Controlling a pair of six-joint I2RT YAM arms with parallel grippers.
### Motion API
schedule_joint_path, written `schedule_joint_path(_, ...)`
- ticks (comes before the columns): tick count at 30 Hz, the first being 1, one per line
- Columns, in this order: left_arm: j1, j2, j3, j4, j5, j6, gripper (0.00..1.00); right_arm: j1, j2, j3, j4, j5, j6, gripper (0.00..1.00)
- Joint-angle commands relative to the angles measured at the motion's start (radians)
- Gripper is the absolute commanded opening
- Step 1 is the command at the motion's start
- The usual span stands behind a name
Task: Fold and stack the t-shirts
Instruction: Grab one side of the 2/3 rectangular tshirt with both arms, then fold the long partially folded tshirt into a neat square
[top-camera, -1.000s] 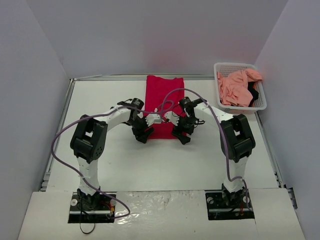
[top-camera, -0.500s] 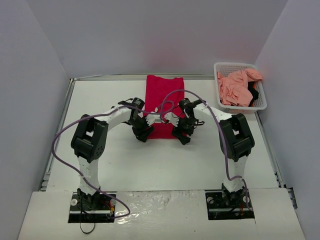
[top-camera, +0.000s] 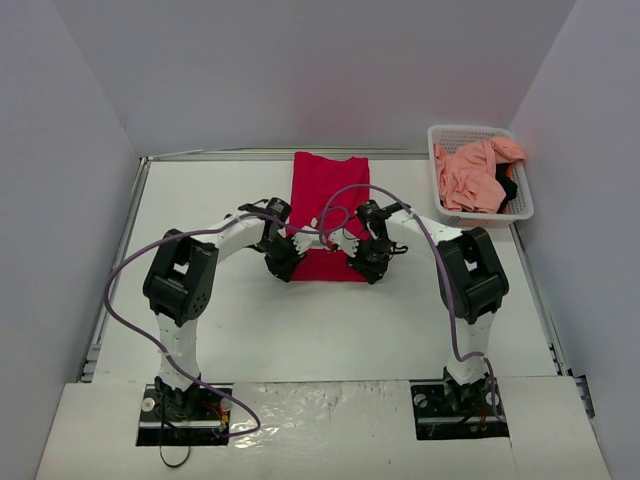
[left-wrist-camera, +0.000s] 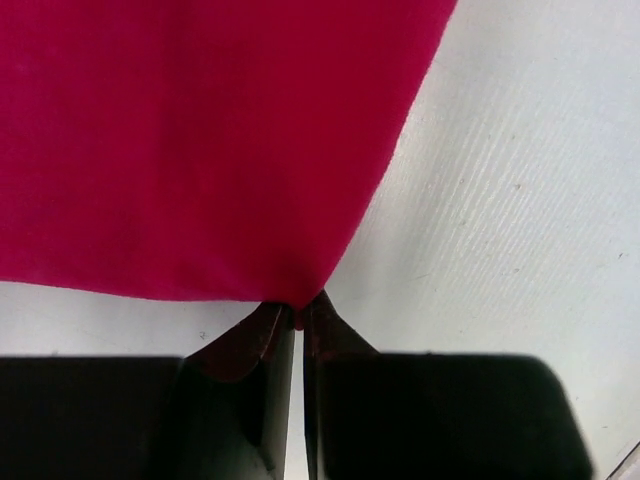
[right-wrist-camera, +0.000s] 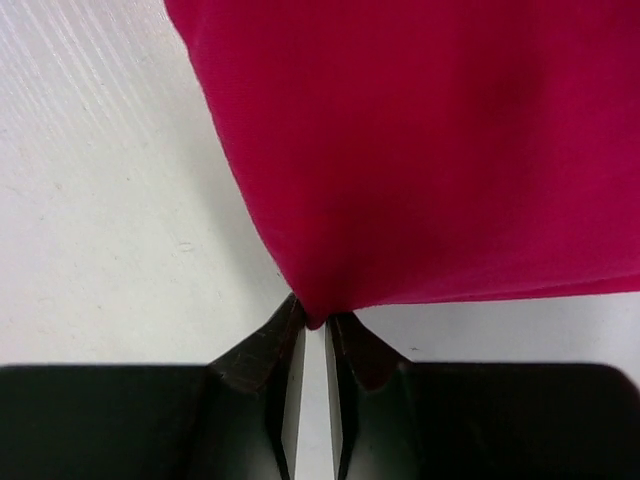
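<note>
A crimson red t-shirt (top-camera: 328, 200) lies folded into a long strip at the middle of the table, running from the back edge toward me. My left gripper (top-camera: 288, 268) is shut on its near left corner (left-wrist-camera: 297, 308). My right gripper (top-camera: 366, 269) is shut on its near right corner (right-wrist-camera: 316, 318). In both wrist views the cloth (left-wrist-camera: 200, 140) (right-wrist-camera: 440, 150) fans out from the pinched tips over the white table. A salmon pink t-shirt (top-camera: 473, 175) with a bit of black garment (top-camera: 507, 188) lies crumpled in the basket.
The white lattice basket (top-camera: 440, 135) stands at the back right corner of the table. Grey walls close in the table on three sides. Purple cables (top-camera: 130, 270) loop over both arms.
Both grippers have gone from open to shut, each pinching a near corner of the red t-shirt. The arms have crept slightly inward toward the near hem.
</note>
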Motion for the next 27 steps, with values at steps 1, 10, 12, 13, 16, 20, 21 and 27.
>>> schedule_joint_path(1,-0.041,-0.008,-0.005,-0.07,0.022,0.043,0.03,0.009,-0.011,-0.015,-0.03,0.024,0.074,0.09)
schedule_joint_path(10,-0.042,-0.044,0.014,-0.13,0.023,0.051,0.02,0.024,-0.081,-0.029,-0.039,0.021,0.097,0.0)
schedule_joint_path(12,-0.044,-0.054,0.026,-0.176,0.03,0.063,0.02,0.032,-0.106,-0.032,-0.056,0.024,0.105,0.0)
schedule_joint_path(13,-0.042,-0.067,0.032,-0.187,0.037,0.066,0.02,0.036,-0.117,-0.032,-0.065,0.026,0.107,0.0)
schedule_joint_path(16,-0.042,-0.103,0.04,-0.253,0.068,0.092,0.02,0.052,-0.173,-0.035,-0.106,0.027,0.107,0.0)
schedule_joint_path(20,-0.048,-0.173,0.029,-0.334,0.092,0.109,0.02,0.079,-0.25,-0.037,-0.183,0.034,0.107,0.0)
schedule_joint_path(21,-0.051,-0.192,0.026,-0.348,0.097,0.114,0.02,0.088,-0.267,-0.037,-0.198,0.034,0.111,0.0)
schedule_joint_path(27,-0.068,-0.345,0.006,-0.495,0.183,0.157,0.02,0.148,-0.407,-0.035,-0.321,-0.029,0.111,0.0)
